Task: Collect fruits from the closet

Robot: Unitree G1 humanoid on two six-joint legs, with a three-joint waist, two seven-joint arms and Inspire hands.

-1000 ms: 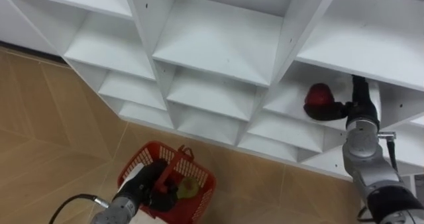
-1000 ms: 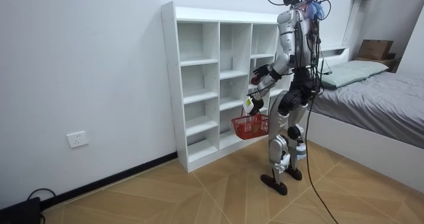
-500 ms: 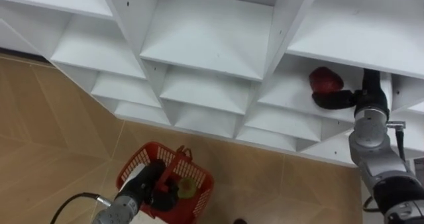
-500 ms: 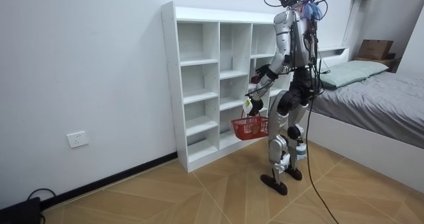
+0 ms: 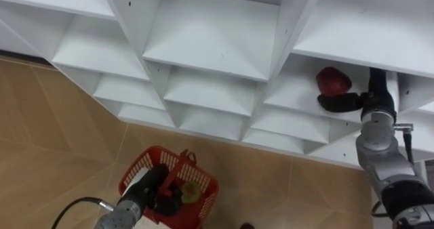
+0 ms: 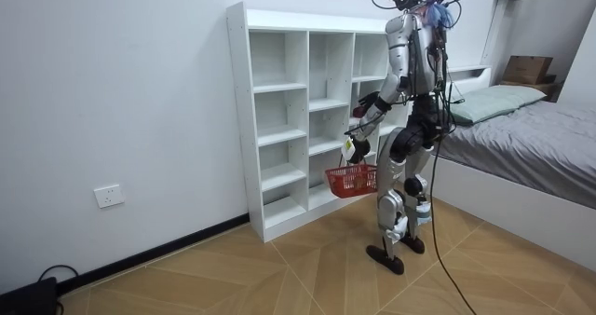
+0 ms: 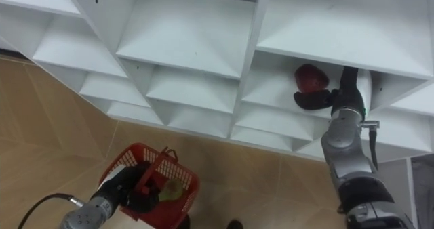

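Dark red fruit (image 5: pixel 332 81), rounded and glossy, sits inside a right-side compartment of the white closet (image 5: pixel 215 43), close under the board above, with bare shelf to its left. The right hand (image 5: pixel 341 103), forearm raised into the compartment, holds dark fingers open just below the fruit. The left hand (image 5: pixel 160 190) grips the red basket (image 5: pixel 137 165) above the wooden floor (image 5: pixel 47 120); a greenish fruit (image 5: pixel 192 190) lies inside.

My right hand (image 5: pixel 341 103) is reaching into a compartment of the closet (image 5: pixel 217 39), where the board above is covering part of it, so I am not seeing all of it. My left hand (image 5: pixel 157 188), clasping the red basket (image 5: pixel 139 162), is hiding part of its load; a yellow-green piece (image 5: pixel 192 190) is blurring beyond naming.
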